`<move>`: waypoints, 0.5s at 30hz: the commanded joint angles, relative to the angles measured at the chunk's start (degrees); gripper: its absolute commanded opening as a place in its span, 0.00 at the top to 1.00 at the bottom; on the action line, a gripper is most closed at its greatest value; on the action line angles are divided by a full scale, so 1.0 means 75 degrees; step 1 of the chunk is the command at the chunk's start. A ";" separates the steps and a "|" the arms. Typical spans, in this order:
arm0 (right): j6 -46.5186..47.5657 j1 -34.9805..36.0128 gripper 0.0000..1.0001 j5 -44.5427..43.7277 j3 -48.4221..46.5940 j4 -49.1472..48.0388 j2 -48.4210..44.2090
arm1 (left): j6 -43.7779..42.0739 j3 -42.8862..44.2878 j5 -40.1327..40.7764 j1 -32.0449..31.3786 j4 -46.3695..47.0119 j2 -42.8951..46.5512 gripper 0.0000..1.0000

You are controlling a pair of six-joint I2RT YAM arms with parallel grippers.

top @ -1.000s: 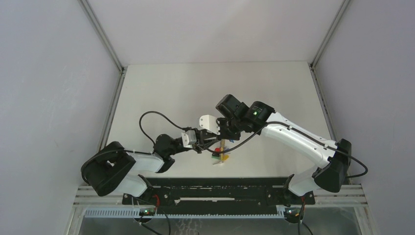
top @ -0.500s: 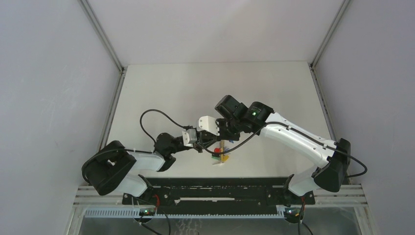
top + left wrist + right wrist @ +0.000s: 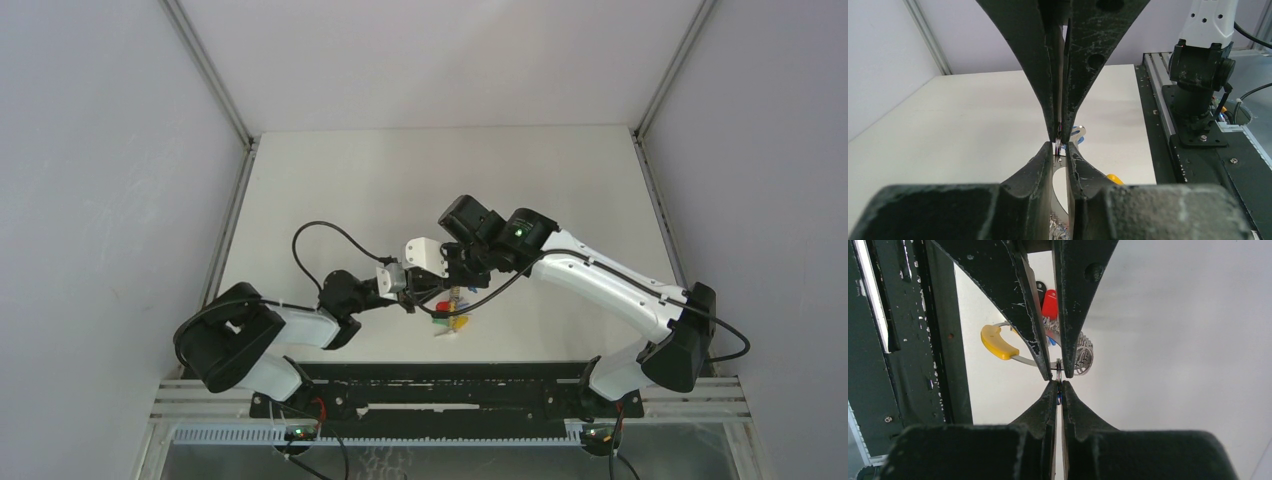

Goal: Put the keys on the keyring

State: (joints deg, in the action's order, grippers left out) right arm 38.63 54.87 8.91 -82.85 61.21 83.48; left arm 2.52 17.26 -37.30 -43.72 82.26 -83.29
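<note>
My left gripper [image 3: 428,293] and right gripper [image 3: 453,284] meet tip to tip well above the table's front middle. The left gripper [image 3: 1060,146] is closing on the keyring's grey metal strip [image 3: 1061,197]. The keyring's yellow curved section [image 3: 998,343] and chain-like coil [image 3: 1083,360] hang beyond it. The right gripper [image 3: 1058,386] is shut on a thin metal ring, and a sliver of blue [image 3: 1058,399] shows between its fingers. Red [image 3: 1049,303] and black [image 3: 1040,287] key heads hang by the ring. The bunch of keys [image 3: 450,314] hangs below both grippers.
The black rail [image 3: 440,385] with both arm bases runs along the table's near edge, close behind the bunch. Grey walls [image 3: 110,200] and metal corner posts [image 3: 210,75] close in the white table [image 3: 440,180] at left, right and back.
The left arm has edged a little right and up toward the right gripper. The right arm and the hanging keys have barely moved. The right grip holds; the left is still closing.
</note>
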 commanded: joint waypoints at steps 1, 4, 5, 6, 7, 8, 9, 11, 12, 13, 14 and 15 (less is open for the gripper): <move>0.0067 0.0099 1.00 0.0138 -0.0157 -0.0298 -0.0112 | 0.0096 0.0394 -0.0046 -0.0040 0.0238 0.0073 0.84; 0.0071 0.0114 1.00 0.0137 -0.0157 -0.0285 -0.0071 | 0.0160 0.0391 -0.0120 -0.0041 0.0235 0.0166 0.93; 0.0065 0.0133 1.00 0.0134 -0.0157 -0.0275 -0.0060 | 0.0166 0.0385 -0.0139 -0.0041 0.0235 0.0204 0.96; 0.0064 0.0148 1.00 0.0129 -0.0162 -0.0269 -0.0041 | 0.0167 0.0383 -0.0138 -0.0047 0.0237 0.0222 0.99; 0.0053 0.0168 1.00 0.0120 -0.0157 -0.0267 -0.0031 | 0.0166 0.0359 -0.0125 -0.0036 0.0235 0.0272 1.00; 0.0046 0.0189 1.00 0.0099 -0.0157 -0.0250 -0.0020 | 0.0167 0.0340 -0.0040 -0.0040 0.0244 0.0305 1.00; 0.0016 0.0224 1.00 0.0063 -0.0157 -0.0234 -0.0027 | 0.0167 0.0303 0.0132 -0.0034 0.0242 0.0336 1.00; -0.0142 0.0226 1.00 -0.0077 -0.0120 -0.0292 -0.0089 | 0.0137 0.0196 0.0451 -0.0021 0.0247 0.0396 1.00; -0.0261 0.0205 0.98 -0.0141 -0.0072 -0.0356 -0.0165 | 0.0133 0.0160 0.0530 -0.0018 0.0247 0.0429 1.00; -0.0369 0.0166 0.93 -0.0154 -0.0004 -0.0421 -0.0261 | 0.0132 0.0125 0.0605 -0.0018 0.0250 0.0464 1.00; -0.0496 0.0113 0.88 -0.0138 0.0079 -0.0516 -0.0399 | 0.0132 0.0085 0.0690 -0.0007 0.0247 0.0511 1.00; -0.0637 0.0050 0.83 -0.0150 0.0164 -0.0643 -0.0555 | 0.0138 0.0063 0.0746 -0.0006 0.0247 0.0549 1.00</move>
State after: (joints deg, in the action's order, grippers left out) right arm 37.56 55.57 7.51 -82.74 60.58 83.33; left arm 3.07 17.26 -36.01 -43.72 80.99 -82.13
